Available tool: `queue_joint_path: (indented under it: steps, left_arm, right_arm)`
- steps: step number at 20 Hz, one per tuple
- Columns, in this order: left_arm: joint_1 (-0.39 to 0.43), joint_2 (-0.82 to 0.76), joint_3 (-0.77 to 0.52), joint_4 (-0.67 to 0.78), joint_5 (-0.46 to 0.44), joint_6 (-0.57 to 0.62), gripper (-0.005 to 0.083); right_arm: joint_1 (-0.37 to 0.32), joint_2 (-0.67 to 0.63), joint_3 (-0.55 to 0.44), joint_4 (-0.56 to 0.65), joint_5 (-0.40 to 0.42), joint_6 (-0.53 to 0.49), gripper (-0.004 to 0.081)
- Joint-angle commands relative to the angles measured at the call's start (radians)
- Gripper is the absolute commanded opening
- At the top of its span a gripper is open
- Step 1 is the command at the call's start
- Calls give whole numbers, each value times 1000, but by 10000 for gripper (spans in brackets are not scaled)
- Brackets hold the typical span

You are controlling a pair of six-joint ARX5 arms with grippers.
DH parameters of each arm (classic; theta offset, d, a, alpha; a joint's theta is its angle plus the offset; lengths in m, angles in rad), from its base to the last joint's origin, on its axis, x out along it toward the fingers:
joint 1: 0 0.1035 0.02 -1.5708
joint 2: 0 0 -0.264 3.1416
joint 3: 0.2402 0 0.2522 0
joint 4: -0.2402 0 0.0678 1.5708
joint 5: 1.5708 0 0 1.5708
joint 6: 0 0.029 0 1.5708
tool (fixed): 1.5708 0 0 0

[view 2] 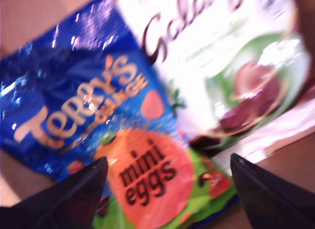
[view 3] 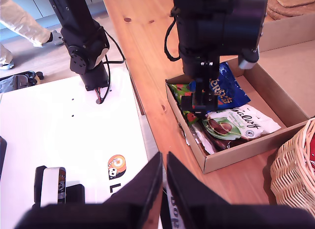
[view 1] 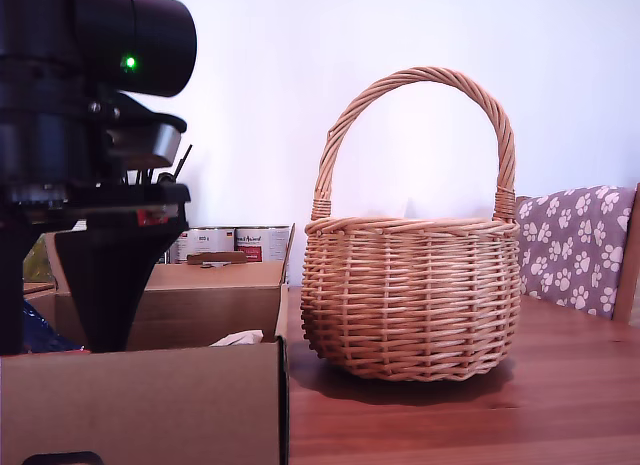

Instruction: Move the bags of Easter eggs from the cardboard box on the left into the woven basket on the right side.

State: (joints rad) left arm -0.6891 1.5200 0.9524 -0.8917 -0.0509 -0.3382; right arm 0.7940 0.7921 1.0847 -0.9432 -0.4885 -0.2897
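The first gripper [view 2: 167,189] hangs with jaws spread just over the blue mini-eggs bag [view 2: 98,120] beside the white bag [view 2: 231,56] in the cardboard box [view 3: 275,86]; judged best to close on one bag only before lifting toward the woven basket [view 1: 410,295], while the second gripper [view 3: 164,189], jaws pressed together, waits apart.

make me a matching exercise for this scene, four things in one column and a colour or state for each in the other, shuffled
Column one:
1. blue bag
2. white bag
3. woven basket
4. my second gripper

Column two:
A. light-brown wicker with a tall arched handle
B. fingers together, over the white surface
C. shiny foil with "mini eggs" on an orange circle
D. green and brown print, lying in the cardboard box

Right pairs: 1-C, 2-D, 3-A, 4-B
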Motion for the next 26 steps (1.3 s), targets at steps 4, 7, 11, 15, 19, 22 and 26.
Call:
queue_joint_path:
  steps: [4, 7, 11, 15, 19, 22, 26]
  left_arm:
    - [7, 93, -12, -1, -3, -11, 727]
    - [13, 126, -12, -2, -2, -10, 727]
    - [13, 128, -12, -10, -2, -2, 572]
    - [13, 128, -12, -2, 9, 25, 156]
    - [13, 127, 9, -12, 40, 43, 148]
    - [13, 126, 61, -54, 63, 57, 148]
    - [13, 87, 129, -60, 69, 77, 147]
  right_arm:
    - [5, -4, 10, 7, -2, -7, -13]
    - [5, -4, 10, 8, -2, -7, -13]
    - [5, -4, 10, 10, 1, -7, -13]
    - [4, -4, 10, 10, 2, -7, -13]
    - [4, -4, 10, 6, 19, -7, -13]
    - [4, -4, 10, 10, 48, -7, -13]
    - [4, -5, 10, 18, 55, -7, -13]
